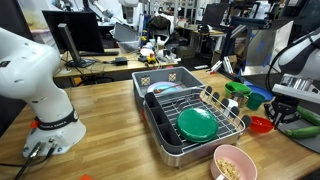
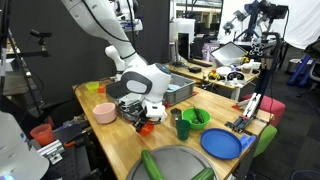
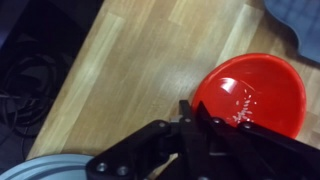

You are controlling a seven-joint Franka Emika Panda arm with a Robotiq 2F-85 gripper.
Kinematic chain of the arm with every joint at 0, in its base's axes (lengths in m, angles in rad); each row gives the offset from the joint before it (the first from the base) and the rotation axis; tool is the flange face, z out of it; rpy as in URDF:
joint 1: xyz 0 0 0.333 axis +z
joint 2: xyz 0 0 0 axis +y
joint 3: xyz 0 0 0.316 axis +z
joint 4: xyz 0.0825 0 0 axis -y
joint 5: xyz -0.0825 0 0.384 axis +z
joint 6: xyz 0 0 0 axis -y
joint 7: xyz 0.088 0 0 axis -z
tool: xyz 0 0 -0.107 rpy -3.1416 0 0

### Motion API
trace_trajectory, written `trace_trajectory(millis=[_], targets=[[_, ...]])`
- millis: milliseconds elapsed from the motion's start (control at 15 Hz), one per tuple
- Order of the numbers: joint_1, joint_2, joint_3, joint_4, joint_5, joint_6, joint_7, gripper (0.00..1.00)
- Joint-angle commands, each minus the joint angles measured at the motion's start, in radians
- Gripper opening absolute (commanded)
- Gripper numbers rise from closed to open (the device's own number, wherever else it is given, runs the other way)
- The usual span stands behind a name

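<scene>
End effector [image 3: 188, 105] fingers closed on rim of one red bowl [image 3: 255, 92] on wooden desk [image 3: 130, 60].

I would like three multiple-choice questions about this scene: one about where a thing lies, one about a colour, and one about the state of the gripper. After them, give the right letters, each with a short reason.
1. Where does the green plate lie?
A. in the dish rack
B. on the bare wood
C. on the robot's base

2. What colour is the bowl in the gripper?
A. blue
B. red
C. white

3. How do the gripper's jaws stand?
A. wide open
B. closed on a bowl's rim
C. closed on a cup

Answers:
1 A: in an exterior view the wires of the dish rack carry the plate.
2 B: the wrist view shows a red bowl at the fingertips.
3 B: in the wrist view the fingers pinch the bowl's rim.
</scene>
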Motion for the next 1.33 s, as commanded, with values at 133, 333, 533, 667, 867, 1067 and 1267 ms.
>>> trace_trajectory(millis=[133,333,533,667,867,1067,1267], targets=[[0.035,-0.135,-0.046,-0.127,-0.172,-0.019,-0.052,0.02],[0.035,-0.191,-0.022,-0.188,-0.203,-0.013,-0.145,0.02],[0.042,-0.177,-0.016,-0.180,-0.191,-0.018,-0.154,0.08],[0.044,-0.201,-0.011,-0.200,-0.196,-0.027,-0.190,0.08],[0.043,-0.206,-0.011,-0.202,-0.197,-0.029,-0.201,0.08],[0.043,-0.206,-0.011,-0.202,-0.198,-0.029,-0.202,0.08],[0.062,-0.217,-0.007,-0.227,-0.258,0.009,-0.220,0.02]])
